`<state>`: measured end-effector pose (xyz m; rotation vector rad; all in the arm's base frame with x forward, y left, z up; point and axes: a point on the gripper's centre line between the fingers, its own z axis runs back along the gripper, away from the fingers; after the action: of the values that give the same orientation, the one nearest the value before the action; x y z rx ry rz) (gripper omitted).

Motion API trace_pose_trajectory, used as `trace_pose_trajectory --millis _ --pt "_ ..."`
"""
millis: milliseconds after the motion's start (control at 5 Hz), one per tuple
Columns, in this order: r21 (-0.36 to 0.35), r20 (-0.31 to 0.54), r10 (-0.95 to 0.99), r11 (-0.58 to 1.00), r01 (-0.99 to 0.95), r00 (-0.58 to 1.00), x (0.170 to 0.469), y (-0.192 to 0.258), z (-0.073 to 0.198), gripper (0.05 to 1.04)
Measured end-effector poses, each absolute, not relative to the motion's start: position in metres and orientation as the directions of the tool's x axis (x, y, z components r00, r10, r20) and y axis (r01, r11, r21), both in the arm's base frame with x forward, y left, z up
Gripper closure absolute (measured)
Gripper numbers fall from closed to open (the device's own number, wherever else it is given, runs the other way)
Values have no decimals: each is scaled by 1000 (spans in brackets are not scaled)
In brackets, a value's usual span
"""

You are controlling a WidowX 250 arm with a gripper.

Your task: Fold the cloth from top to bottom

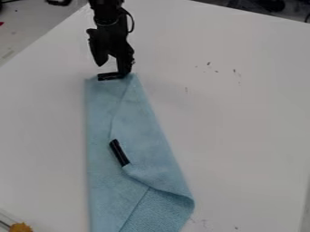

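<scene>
Cloth (103, 122) looks soft and light — I want to pinch its top edge, just under my gripper (112, 69) — it's open and seems empty.

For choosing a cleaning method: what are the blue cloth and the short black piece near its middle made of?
The cloth looks like matte microfiber or terry: its surface is textured and its folded edge curls softly. The black piece seems rigid, perhaps plastic or coated metal, from its straight edges and faint shine.
</scene>
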<state>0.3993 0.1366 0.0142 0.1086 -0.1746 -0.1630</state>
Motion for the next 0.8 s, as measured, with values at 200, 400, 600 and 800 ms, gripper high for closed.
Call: trace_pose_trajectory --millis 200,400,600,800 --pt "108 169 -175 982 158 970 403 141 11 133" --pt "97 169 -183 981 168 968 404 139 9 380" --pt "90 173 -179 982 165 969 404 138 9 638" --pt "99 174 -208 976 194 963 409 140 10 842"
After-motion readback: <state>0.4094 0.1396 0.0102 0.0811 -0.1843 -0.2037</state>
